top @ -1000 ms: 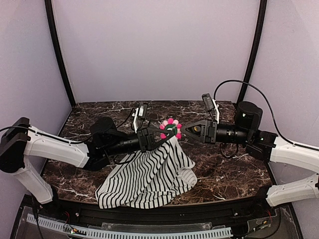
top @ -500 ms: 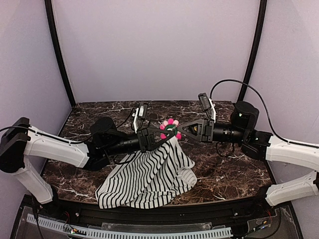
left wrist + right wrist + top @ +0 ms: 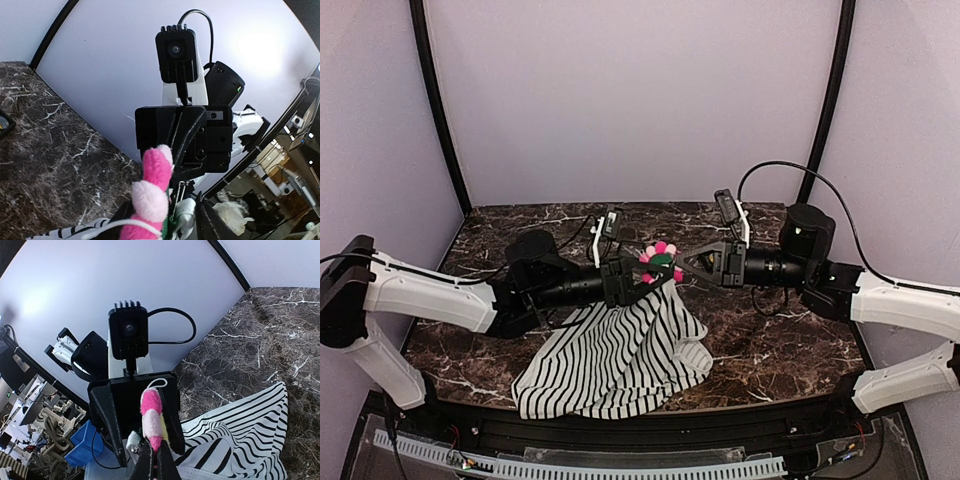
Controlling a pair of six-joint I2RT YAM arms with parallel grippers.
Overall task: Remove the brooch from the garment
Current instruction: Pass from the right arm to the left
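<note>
Left gripper point(image 3: 634, 279): fingers stood apart, flanking the brooch point(image 3: 661, 258).
Garment point(image 3: 620, 355): peak raised to the brooch, the rest heaped on the marble table point(image 3: 770, 340).
Brooch: in the air between both grippers, touching the garment's peak.
Right gripper point(image 3: 682, 266): fingers clamped on the brooch.

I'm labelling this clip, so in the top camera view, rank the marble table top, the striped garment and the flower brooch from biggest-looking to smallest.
1. marble table top, the largest by far
2. striped garment
3. flower brooch, lifted off the table yet still clearly the smallest
</note>
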